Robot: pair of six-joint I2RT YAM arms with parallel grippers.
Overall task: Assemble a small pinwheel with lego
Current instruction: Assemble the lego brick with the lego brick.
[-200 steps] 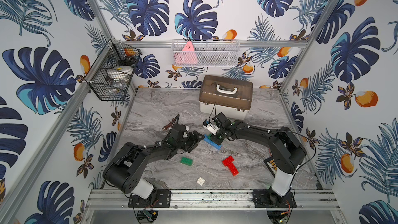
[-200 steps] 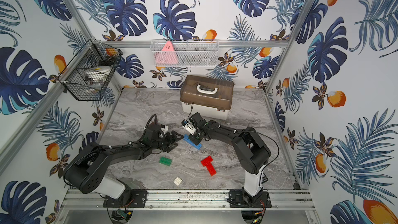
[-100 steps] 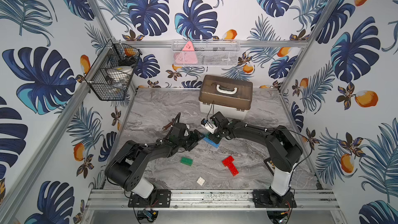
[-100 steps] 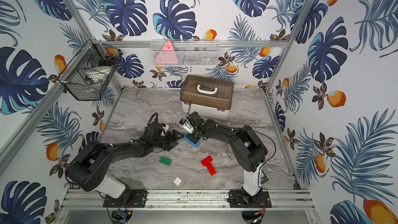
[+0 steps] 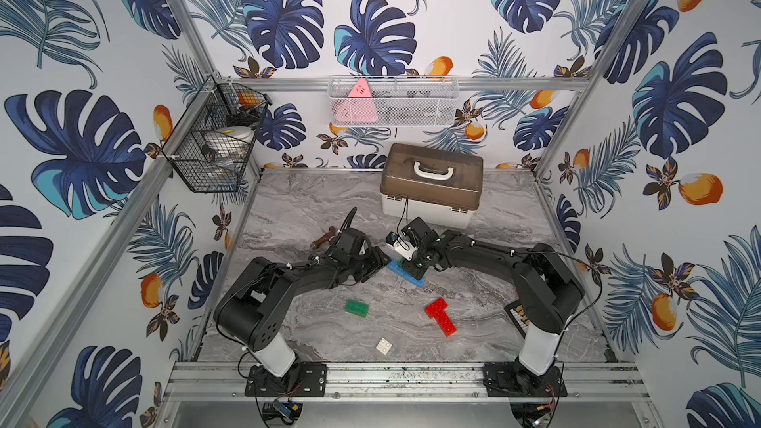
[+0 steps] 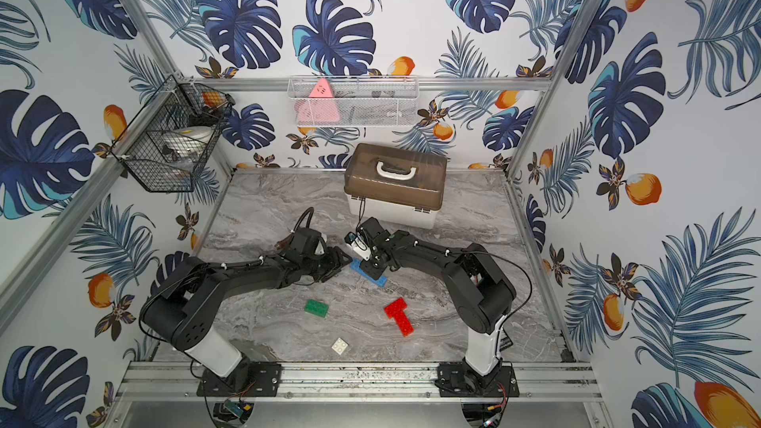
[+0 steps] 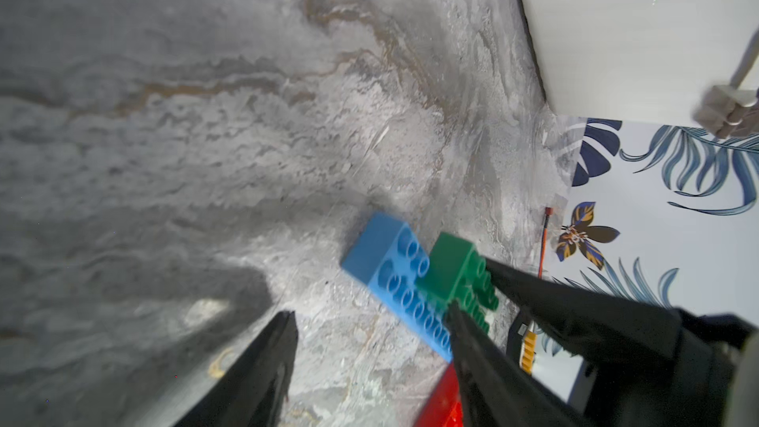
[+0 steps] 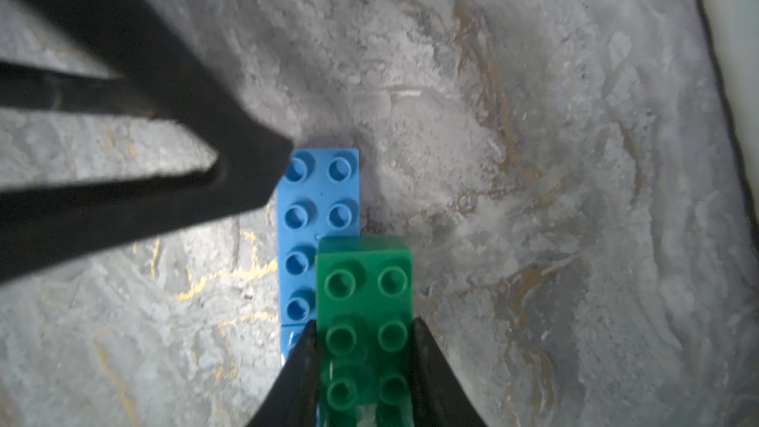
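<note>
blue bricks (image 8: pixel 318 199), green brick (image 8: pixel 363 281), red bricks (image 5: pixel 440 317), white brick (image 5: pixel 384 346)

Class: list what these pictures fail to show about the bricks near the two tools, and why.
- Right wrist view: green brick in the right tool, gripped end blurred, cut off by the edge.
- A top view: blue bricks, middle under the right tool.
- A top view: black tray, mostly behind the right arm.

I am driving a robotics lab cell: aluminium framing (image 5: pixel 514 83) boxes in a marble-print counter (image 5: pixel 309 207), leaf-print wall panels (image 5: pixel 370 14) close three sides, a wire basket (image 5: pixel 214 150) hangs on the frame, and black arm mounts (image 5: pixel 288 380) bolt to a metal rail (image 5: pixel 403 382).
</note>
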